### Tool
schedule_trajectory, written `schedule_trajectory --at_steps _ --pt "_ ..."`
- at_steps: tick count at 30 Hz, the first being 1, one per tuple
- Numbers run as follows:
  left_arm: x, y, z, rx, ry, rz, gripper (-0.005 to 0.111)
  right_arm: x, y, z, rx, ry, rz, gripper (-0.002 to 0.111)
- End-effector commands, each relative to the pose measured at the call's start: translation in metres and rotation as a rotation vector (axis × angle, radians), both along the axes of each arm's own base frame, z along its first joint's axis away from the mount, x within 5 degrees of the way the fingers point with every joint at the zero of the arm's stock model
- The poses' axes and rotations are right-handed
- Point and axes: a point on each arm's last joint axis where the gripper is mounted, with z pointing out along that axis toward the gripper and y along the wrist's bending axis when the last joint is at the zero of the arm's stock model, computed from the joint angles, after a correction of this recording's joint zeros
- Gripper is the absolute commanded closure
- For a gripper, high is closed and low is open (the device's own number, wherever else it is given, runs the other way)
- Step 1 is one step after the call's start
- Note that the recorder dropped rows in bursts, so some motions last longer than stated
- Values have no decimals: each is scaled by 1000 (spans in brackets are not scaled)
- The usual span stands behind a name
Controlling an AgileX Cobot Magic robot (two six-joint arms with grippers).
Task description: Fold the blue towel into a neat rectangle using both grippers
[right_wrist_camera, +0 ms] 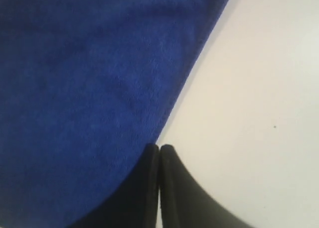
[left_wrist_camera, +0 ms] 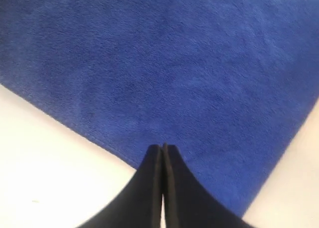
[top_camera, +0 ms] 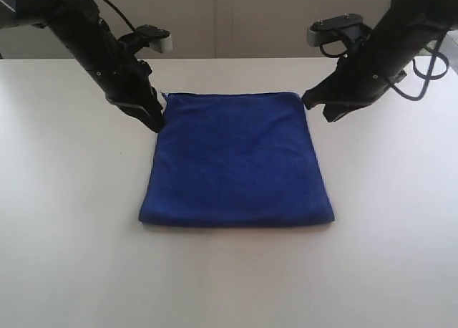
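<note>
Exterior view: the blue towel (top_camera: 236,163) lies flat on the worktop (top_camera: 71,235), with the left end effector (top_camera: 156,120) at its far-left corner and the right end effector (top_camera: 309,99) at the far-right. Left wrist view: jaws together over the hem, holding nothing. Right wrist view: the same, beside the edge. Both should part, then pinch the corners evenly.

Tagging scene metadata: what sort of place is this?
Likely a robotics lab or test bench, not a home: a bare white table, a plain blank wall behind, and the left end effector and right end effector at a lone blue towel.
</note>
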Motion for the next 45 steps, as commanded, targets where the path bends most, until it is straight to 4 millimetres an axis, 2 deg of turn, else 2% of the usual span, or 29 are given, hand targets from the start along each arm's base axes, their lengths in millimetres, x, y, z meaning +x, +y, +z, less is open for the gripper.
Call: schedule_trajectory --at_steps 1,4,8,14,19,23,26,31,33,36,43,45 --pt "-14 3 15 6 26 -87 107 -25 5 2 -48 24 144 108" --pt "-24 3 20 9 16 -128 107 -41 15 0 -88 4 276 108" --pt "-45 -3 13 23 17 -238 107 -57 35 -6 -126 -31 416 108" --pt "-74 -4 -13 46 0 -310 107 -80 51 -22 -144 64 584 108" --pt "-99 -12 -37 72 8 -446 107 -85 51 -35 -178 30 656 108" --pt "-103 -17 -54 92 -39 -432 107 -84 51 -44 -202 -35 667 107" --pt "-102 -18 -55 94 -58 -427 107 -86 51 -50 -192 -27 661 97" --pt "-103 -18 -55 94 -63 -442 107 -85 51 -51 -200 -28 689 67" --pt "-103 -18 -55 94 -69 -468 106 -86 51 -52 -209 -28 723 59" --pt "-104 -18 -55 93 -83 -531 95 -86 51 -54 -229 -31 795 55" --pt "-102 -18 -62 97 -115 -604 58 -84 51 -65 -254 -22 894 55" --pt "-101 -18 -66 102 -108 -609 53 -85 51 -65 -254 -11 902 55"
